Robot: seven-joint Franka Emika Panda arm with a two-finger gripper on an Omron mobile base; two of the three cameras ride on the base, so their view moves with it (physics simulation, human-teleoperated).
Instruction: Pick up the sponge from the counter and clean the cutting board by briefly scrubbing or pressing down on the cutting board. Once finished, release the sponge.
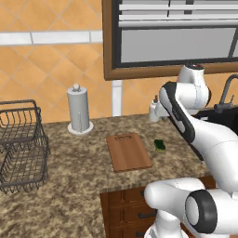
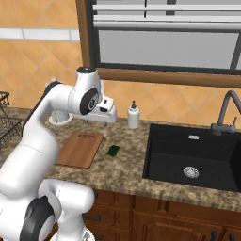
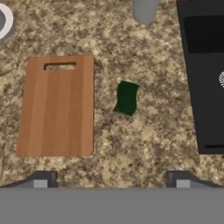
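Note:
The dark green sponge (image 3: 127,98) lies on the speckled granite counter (image 3: 144,144), just right of the reddish-brown cutting board (image 3: 59,107). A narrow strip of granite separates them. The board's handle slot faces the wall. My gripper (image 3: 111,181) hangs well above the counter and looks straight down. Its fingers are spread wide, open, with nothing between them. In the left base view the sponge (image 1: 160,145) sits beside the board (image 1: 128,151). The right base view shows the sponge (image 2: 113,150) and the board (image 2: 81,148) below my hand.
A black sink (image 2: 193,157) with a faucet (image 2: 228,113) is set into the counter on the right. A soap bottle (image 2: 133,115) stands by the wall behind the sponge. A paper towel holder (image 1: 79,109) and a wire basket (image 1: 21,144) stand to the left.

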